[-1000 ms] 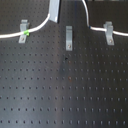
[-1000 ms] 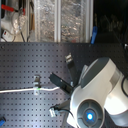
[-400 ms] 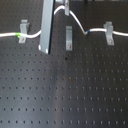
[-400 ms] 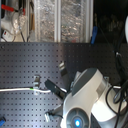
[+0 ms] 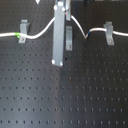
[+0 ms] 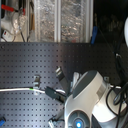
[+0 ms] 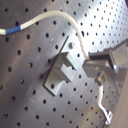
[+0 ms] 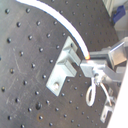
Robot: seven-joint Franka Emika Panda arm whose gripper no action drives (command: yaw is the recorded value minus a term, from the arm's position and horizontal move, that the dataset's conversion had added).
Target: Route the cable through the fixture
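Observation:
The white cable (image 5: 40, 31) runs from the first exterior view's left past its green band (image 5: 20, 35), rises to my gripper (image 5: 61, 20), then drops past its blue band (image 5: 88, 34) to the right. My gripper is shut on the cable. The fixture (image 5: 69, 39), a narrow grey upright clip, stands just right of a long grey part of the gripper. In both wrist views the gripper (image 7: 94, 67) (image 8: 92, 65) holds the cable (image 7: 50, 17) (image 8: 65, 25) right beside the fixture (image 7: 62, 70) (image 8: 65, 65), apart from its slot.
Two wider grey clips (image 5: 22, 31) (image 5: 107, 31) carry the cable at either side on the black perforated board (image 5: 90, 90). In the second exterior view the white arm (image 6: 87, 95) fills the lower right and shelves of clutter (image 6: 50, 20) stand behind the board.
The gripper has come down with the cable, lowering its arch toward the fixture. The long grey part now reaches further down the board and sits slightly more to the right.

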